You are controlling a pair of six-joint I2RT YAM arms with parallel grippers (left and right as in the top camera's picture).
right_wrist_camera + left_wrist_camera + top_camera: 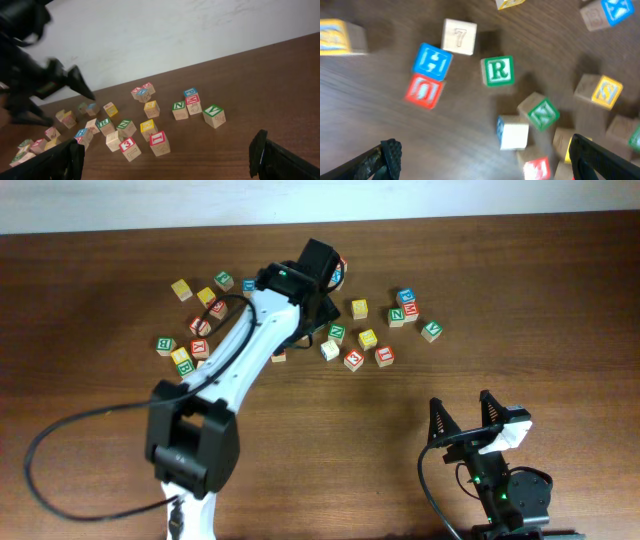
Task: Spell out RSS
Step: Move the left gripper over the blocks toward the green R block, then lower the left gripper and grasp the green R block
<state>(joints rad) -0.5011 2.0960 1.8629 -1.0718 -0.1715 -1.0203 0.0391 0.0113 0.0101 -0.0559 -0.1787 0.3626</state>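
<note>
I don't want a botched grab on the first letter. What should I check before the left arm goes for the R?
1. Left gripper open: ok.
2. R cube in sight, letter up: ok.
3. Gaps around the R cube, with the 7 cube nearest: ok.
4. Both S letters found: cannot tell; only one yellow S cube is readable.
5. Right gripper open, holding nothing: ok.

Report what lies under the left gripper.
Below the open left gripper sits the green R cube, ungripped, a green N cube beside it. From overhead, the arm hides the R cube.
</note>
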